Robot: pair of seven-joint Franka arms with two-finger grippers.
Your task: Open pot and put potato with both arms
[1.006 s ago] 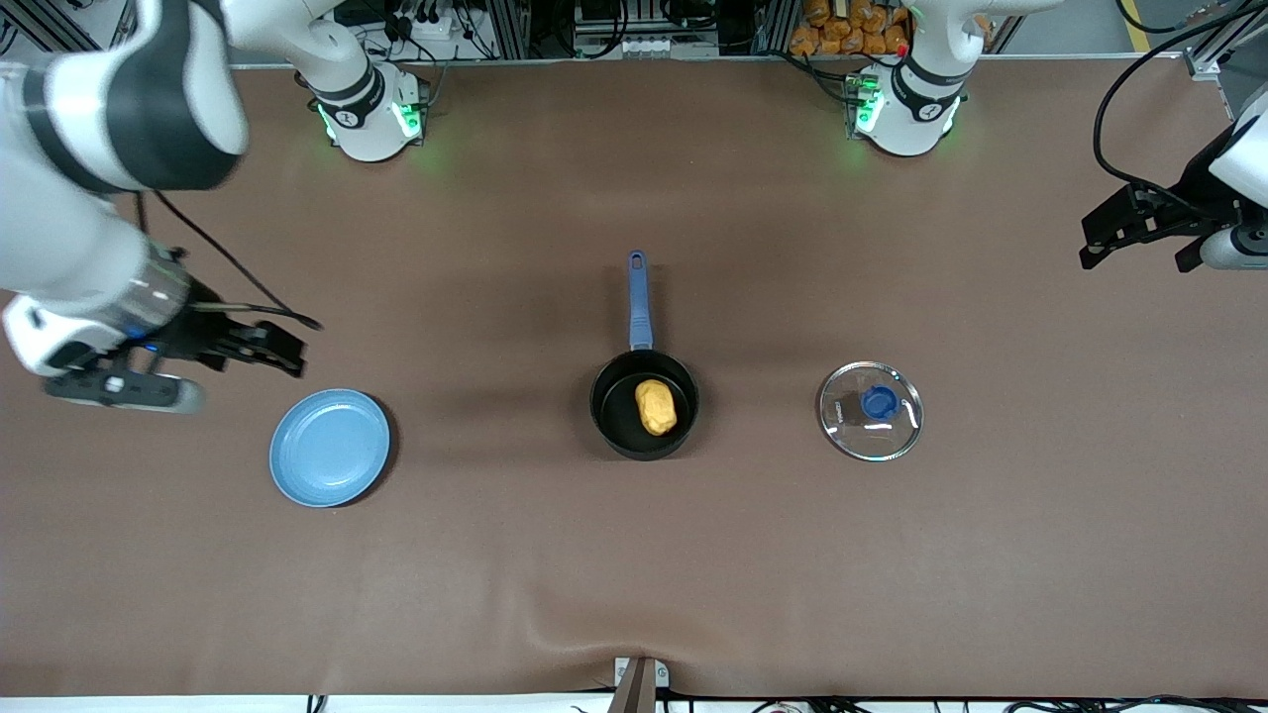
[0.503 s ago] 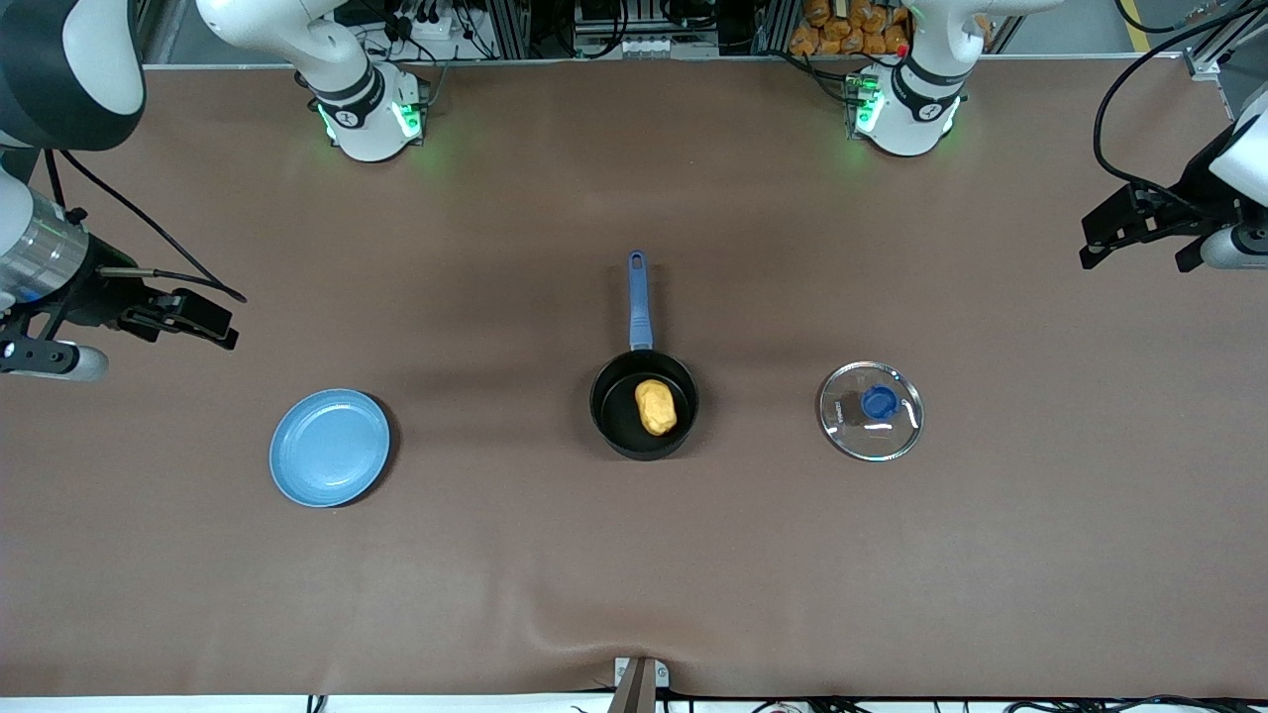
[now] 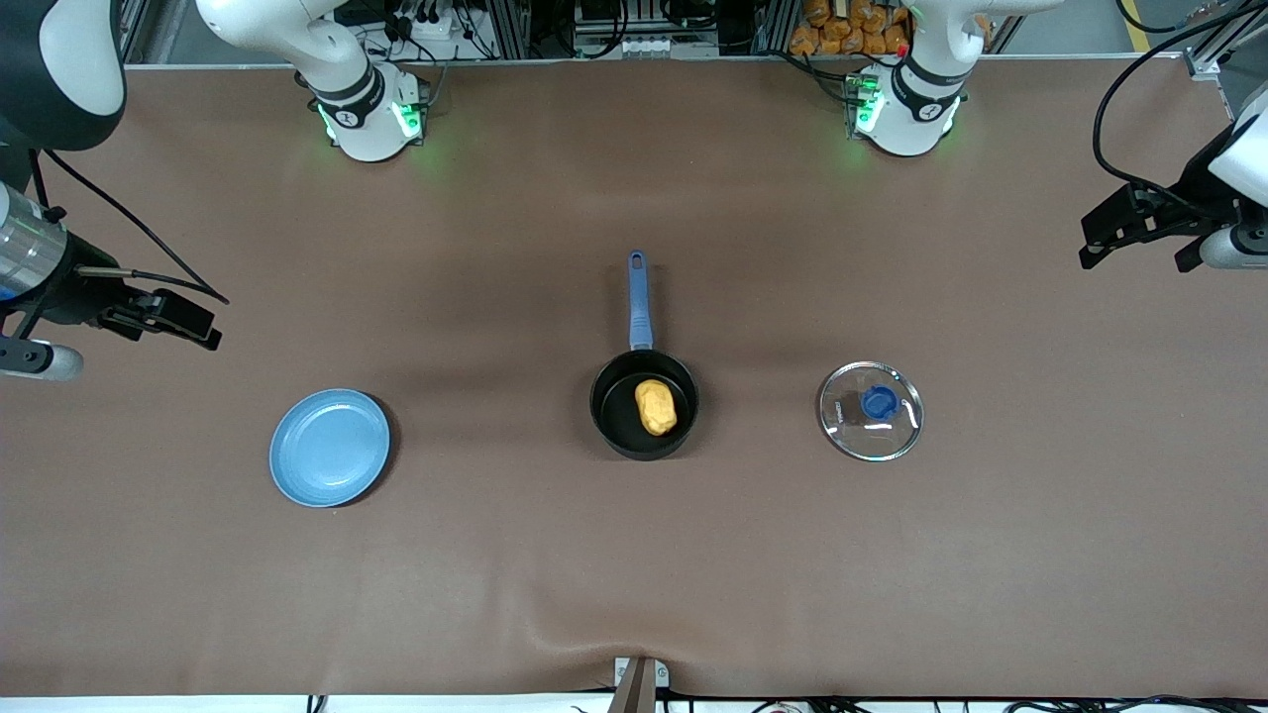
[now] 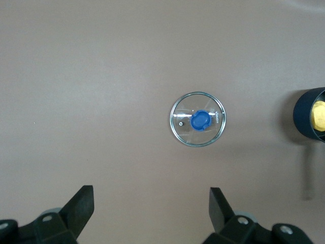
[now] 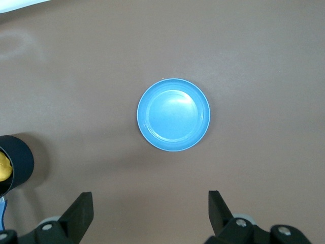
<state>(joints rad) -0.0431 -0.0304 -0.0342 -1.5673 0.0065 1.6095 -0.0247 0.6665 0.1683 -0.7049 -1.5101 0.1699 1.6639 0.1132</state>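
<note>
The black pot (image 3: 606,401) stands open mid-table, its blue handle (image 3: 639,297) pointing toward the robot bases. The yellow-orange potato (image 3: 655,407) lies inside it. My left gripper (image 3: 1136,259) is open and empty, up in the air over the table's left-arm end. Its wrist view shows the open gripper (image 4: 150,195), the pot (image 4: 303,114) and the potato (image 4: 320,114). My right gripper (image 3: 168,322) is open and empty, over the right-arm end. Its wrist view shows the open gripper (image 5: 150,198), the pot's edge (image 5: 18,160) and the potato (image 5: 3,168).
The clear glass lid (image 3: 871,426) with a blue knob lies on the table beside the pot toward the left arm's end; it shows in the left wrist view (image 4: 183,127). A light-blue plate (image 3: 330,460) lies toward the right arm's end, also in the right wrist view (image 5: 173,114).
My right gripper has drawn back from beside the plate toward the right arm's end of the table. The left arm, pot, potato and lid have not moved.
</note>
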